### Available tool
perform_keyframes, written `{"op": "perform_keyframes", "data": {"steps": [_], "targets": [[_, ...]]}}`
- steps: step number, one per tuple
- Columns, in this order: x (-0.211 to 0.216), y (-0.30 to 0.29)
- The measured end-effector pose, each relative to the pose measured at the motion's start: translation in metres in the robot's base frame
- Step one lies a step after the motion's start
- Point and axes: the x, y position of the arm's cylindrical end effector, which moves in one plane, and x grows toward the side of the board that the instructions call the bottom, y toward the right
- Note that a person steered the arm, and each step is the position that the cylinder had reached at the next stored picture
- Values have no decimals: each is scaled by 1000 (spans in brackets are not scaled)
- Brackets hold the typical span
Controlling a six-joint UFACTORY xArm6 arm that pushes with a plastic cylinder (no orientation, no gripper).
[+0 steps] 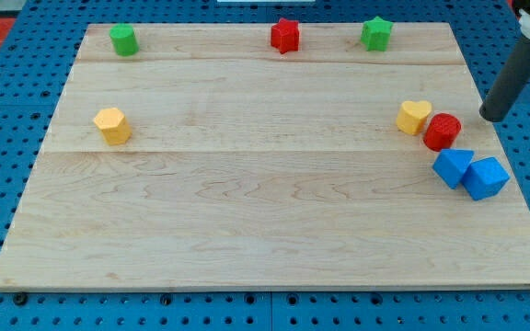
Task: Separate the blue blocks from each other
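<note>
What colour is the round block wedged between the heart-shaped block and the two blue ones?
Red: the round block, seen plainly in the camera view, up and left of the blue blocks.

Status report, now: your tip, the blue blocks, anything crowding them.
My tip at the board's right edge, beyond both blue blocks, touching nothing. Left blue block and right blue block still pressed together. Red round block touching the left one's top.
</note>
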Motion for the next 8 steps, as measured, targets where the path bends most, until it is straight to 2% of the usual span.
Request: {"op": "perform_keyframes", "data": {"steps": [3,5,6,7,8], "targets": [[24,-14],[110,-7],[130,-9],[131,-11],[127,38]]}}
